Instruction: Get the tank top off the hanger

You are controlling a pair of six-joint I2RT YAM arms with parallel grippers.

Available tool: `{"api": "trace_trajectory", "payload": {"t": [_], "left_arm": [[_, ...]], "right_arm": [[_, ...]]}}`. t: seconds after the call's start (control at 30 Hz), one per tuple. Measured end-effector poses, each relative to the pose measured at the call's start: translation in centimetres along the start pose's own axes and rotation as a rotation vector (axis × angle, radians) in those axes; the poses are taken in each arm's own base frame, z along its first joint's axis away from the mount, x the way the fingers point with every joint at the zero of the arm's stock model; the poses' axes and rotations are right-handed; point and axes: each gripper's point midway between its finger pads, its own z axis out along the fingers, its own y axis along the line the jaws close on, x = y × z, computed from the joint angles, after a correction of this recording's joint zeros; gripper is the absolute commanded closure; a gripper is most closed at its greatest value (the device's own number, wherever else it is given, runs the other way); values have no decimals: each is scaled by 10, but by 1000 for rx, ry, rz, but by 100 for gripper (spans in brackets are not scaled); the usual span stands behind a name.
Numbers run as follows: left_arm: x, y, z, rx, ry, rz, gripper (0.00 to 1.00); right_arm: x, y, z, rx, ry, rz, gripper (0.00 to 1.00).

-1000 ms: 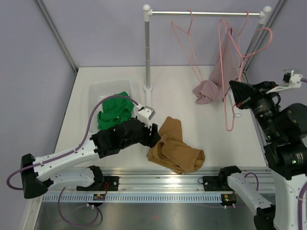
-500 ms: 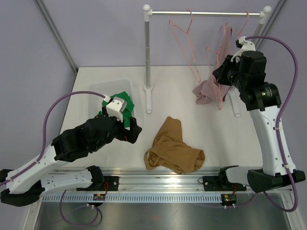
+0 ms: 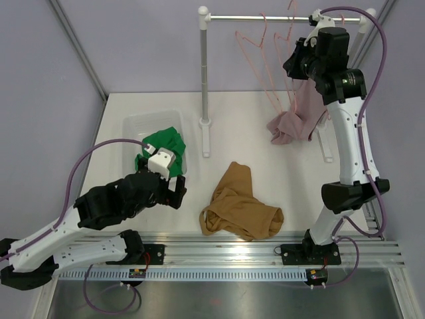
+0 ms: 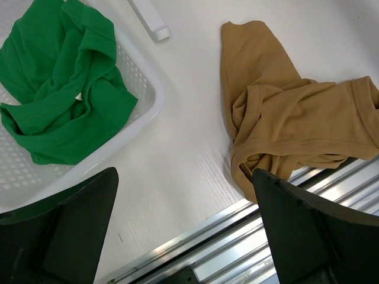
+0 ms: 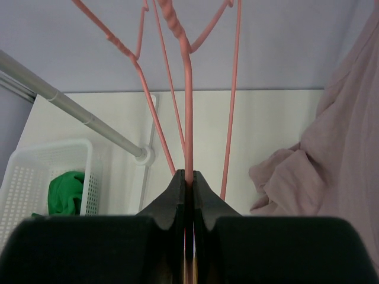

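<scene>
- Pale lilac walls [image 3: 146,46] box in a white table [image 3: 252,133], matte and smooth between the clothes.
- My right gripper [image 5: 188,177] is pinched tight on the thin pink wire hanger [image 5: 188,118], both fingers meeting on its straight shank. A second ago I held it a little higher and further right. Now it is beside the steel rail [image 3: 285,18], and the wire above my fingers carries no cloth.
- My left gripper [image 4: 183,177] is spread wide with nothing in it. A second ago it was down at the tan tank top [image 3: 242,211]. It has since let go and drawn back toward the basket [image 3: 133,126].
- That tan tank top lies crumpled on the table near the front edge, off any hanger. I judge the removal done, with only the bare hanger left to park on the rail.
- It is soft knit with bound hems, folded over itself.
- A green garment [image 4: 59,89] is bunched in the white perforated plastic basket.
- A thin mauve garment [image 3: 295,123] drapes just right of my held wire, its lower end pooled on the table. I cannot tell what it hangs from.
</scene>
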Motion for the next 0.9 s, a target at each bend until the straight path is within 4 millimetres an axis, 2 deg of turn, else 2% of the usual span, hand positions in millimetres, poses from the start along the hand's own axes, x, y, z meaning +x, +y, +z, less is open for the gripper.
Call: {"api": "trace_trajectory", "payload": {"t": [0.1, 0.2, 0.33, 0.4, 0.43, 0.47, 0.5, 0.57, 0.6, 0.77, 0.83, 0.9], "left_arm": [[2, 1, 1, -2, 1, 6, 1], [3, 3, -1, -1, -9, 4, 1], [1, 4, -3, 2, -21, -1, 1], [1, 4, -3, 2, -22, -2, 1], [1, 4, -3, 2, -21, -1, 1], [1, 3, -2, 0, -18, 0, 1], [2, 3, -1, -2, -11, 2, 1], [4, 1, 3, -8, 4, 7, 1], [5, 0, 5, -11, 13, 7, 1], [3, -12, 15, 9, 29, -17, 1], [-2, -21, 21, 30, 21, -34, 1], [-5, -30, 30, 48, 23, -41, 1]], "right_arm": [[-1, 4, 18, -23, 15, -11, 100], [12, 6, 33, -46, 65, -23, 100], [33, 5, 41, -62, 132, -33, 100], [37, 5, 44, -67, 140, -37, 98], [38, 4, 45, -67, 141, -40, 93], [38, 4, 45, -66, 142, -43, 82], [37, 4, 44, -65, 140, -46, 59], [37, 3, 43, -59, 142, -46, 41], [37, 2, 43, -55, 141, -48, 21], [26, -4, 28, -10, 113, -64, 8], [18, -5, 14, 4, 91, -68, 1], [8, -3, -6, 0, 58, -69, 0]]}}
